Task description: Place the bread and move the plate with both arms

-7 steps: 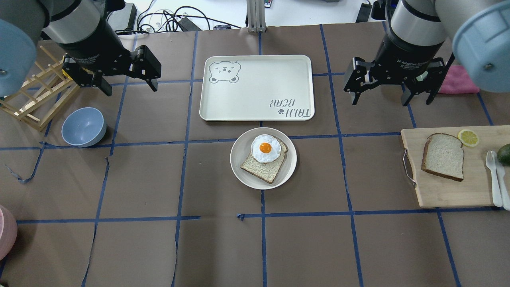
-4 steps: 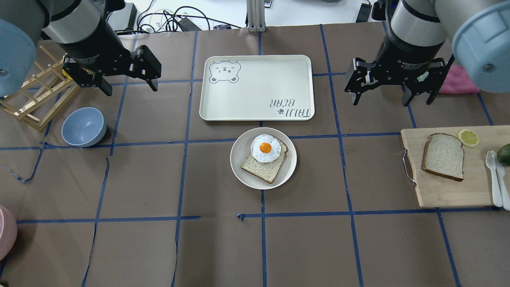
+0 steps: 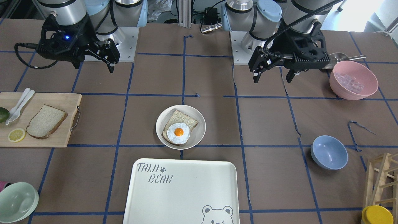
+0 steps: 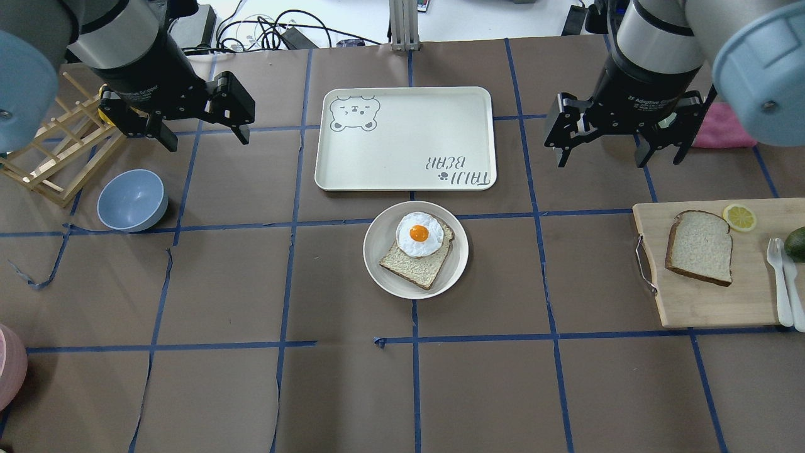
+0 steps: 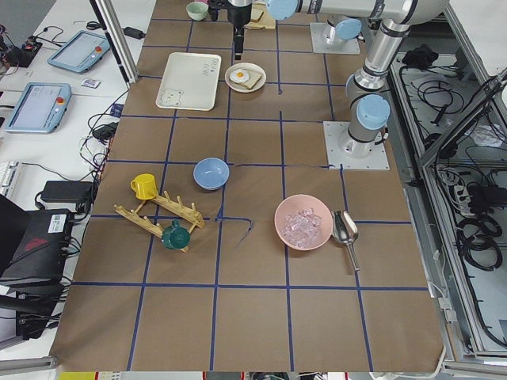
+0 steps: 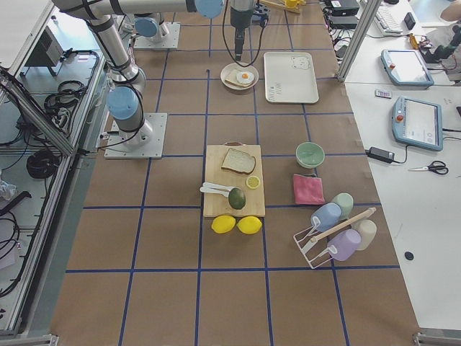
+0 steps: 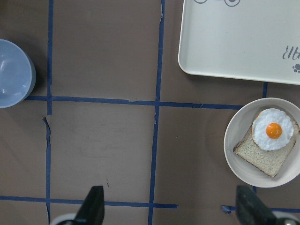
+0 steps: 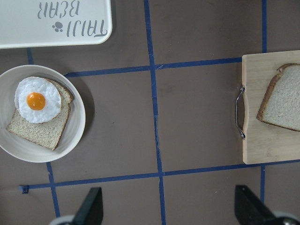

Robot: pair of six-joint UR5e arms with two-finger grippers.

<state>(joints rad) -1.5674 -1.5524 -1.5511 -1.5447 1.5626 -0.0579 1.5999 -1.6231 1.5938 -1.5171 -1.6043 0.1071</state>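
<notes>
Above my blue-taped brown table (image 4: 239, 277), left gripper (image 4: 207, 143) and right gripper (image 4: 609, 161) hang wide open, empty, one bread slice on the plate (image 4: 377, 270), another on the board.

A table (image 4: 239, 390) papered in brown and gridded with blue tape fills the overhead view. At centre sits a round cream-white plate (image 4: 460, 258), with a rectangular cream tray (image 4: 405, 151) just above it. A pale wooden cutting board (image 4: 698, 308) lies at right. A blue-grey bowl (image 4: 132, 200) and a slatted wooden rack (image 4: 60, 151) are at upper left, and a pink cloth (image 4: 723, 126) is at upper right.
</notes>
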